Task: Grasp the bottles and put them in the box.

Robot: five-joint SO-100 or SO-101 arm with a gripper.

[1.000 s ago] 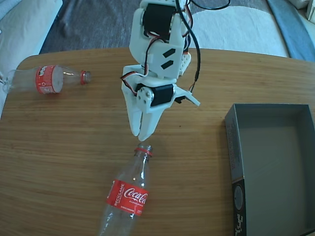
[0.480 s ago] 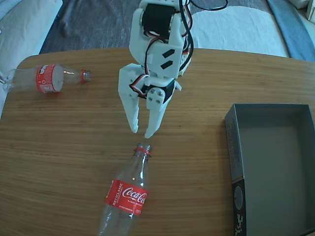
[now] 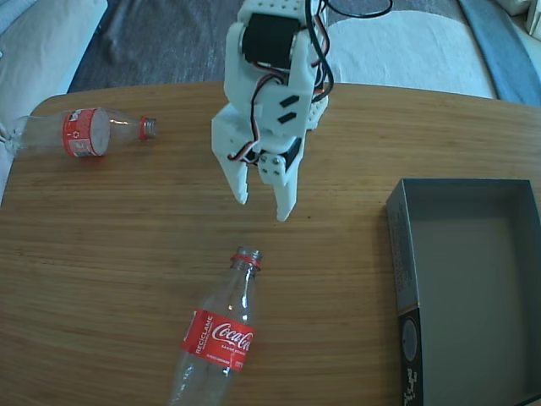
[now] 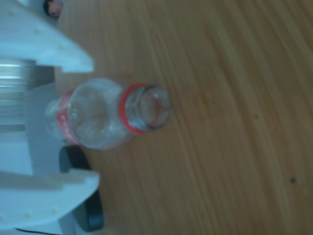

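One clear Coca-Cola bottle (image 3: 221, 334) lies on the wooden table near the front edge, its open mouth pointing toward the arm. My white gripper (image 3: 263, 207) hangs open a little beyond that mouth, with nothing held between its fingers. In the wrist view the same bottle (image 4: 100, 115) shows end-on between the two white fingers (image 4: 54, 46) of the gripper (image 4: 93, 121), its red neck ring facing the camera. A second bottle (image 3: 80, 134) lies at the table's far left. The dark-grey box (image 3: 404, 254) stands at the right, with nothing in it.
The round wooden table (image 3: 118, 245) ends close behind the far-left bottle. Beyond it are a grey rug and pale cushions. The arm's cables (image 3: 338, 93) hang behind the gripper.
The gripper was shut just above the near bottle's mouth; it has opened, then moved down and back away from the mouth. Both bottles and the box stay in place.
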